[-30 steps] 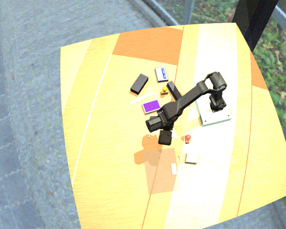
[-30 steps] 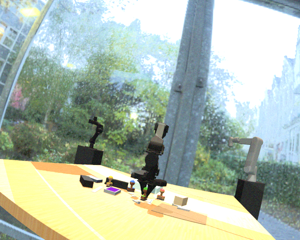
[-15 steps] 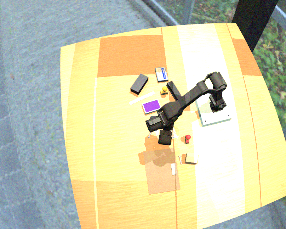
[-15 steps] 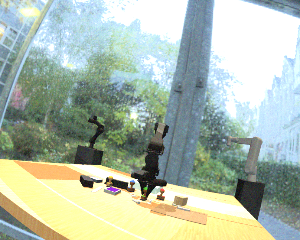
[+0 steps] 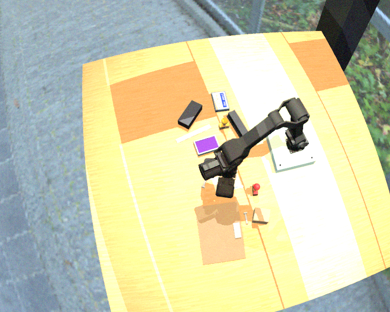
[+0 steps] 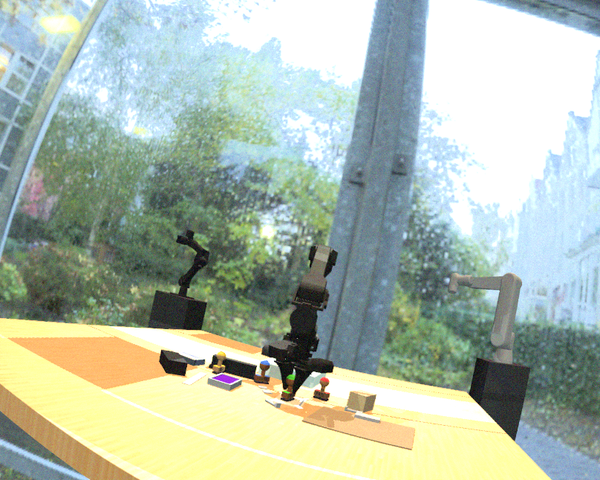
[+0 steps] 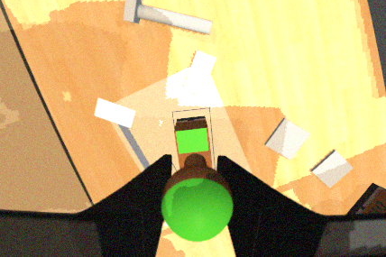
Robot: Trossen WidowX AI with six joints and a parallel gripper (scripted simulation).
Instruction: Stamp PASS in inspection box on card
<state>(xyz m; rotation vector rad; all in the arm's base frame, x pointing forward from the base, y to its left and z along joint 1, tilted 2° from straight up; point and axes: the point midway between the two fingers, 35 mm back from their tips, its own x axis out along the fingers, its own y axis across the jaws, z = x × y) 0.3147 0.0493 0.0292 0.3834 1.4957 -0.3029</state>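
Note:
My gripper [image 6: 292, 393] [image 7: 194, 162] is shut on the green stamp [image 6: 290, 378] [image 7: 197, 210], which has a round green knob and a brown base with a green patch. The stamp is upright, low over the card [image 7: 151, 102]. In the wrist view its base shows within the thin outline of the inspection box [image 7: 210, 115]. The views do not show whether its face touches the card. Any print beneath is hidden. The open purple ink pad [image 5: 206, 145] [image 6: 224, 381] lies on the bench, to the left of the gripper in the exterior view.
A red stamp [image 5: 256, 187] [image 6: 321, 388], blue stamp [image 6: 263, 373] and yellow stamp [image 5: 224, 123] [image 6: 218, 362] stand around. White pieces [image 7: 114, 113] [image 7: 287, 138] and a bolt-like piece [image 7: 173, 18] lie near. Also present: a black block [image 5: 189, 114], wooden block [image 6: 362, 401] and brown sheet [image 5: 218, 248].

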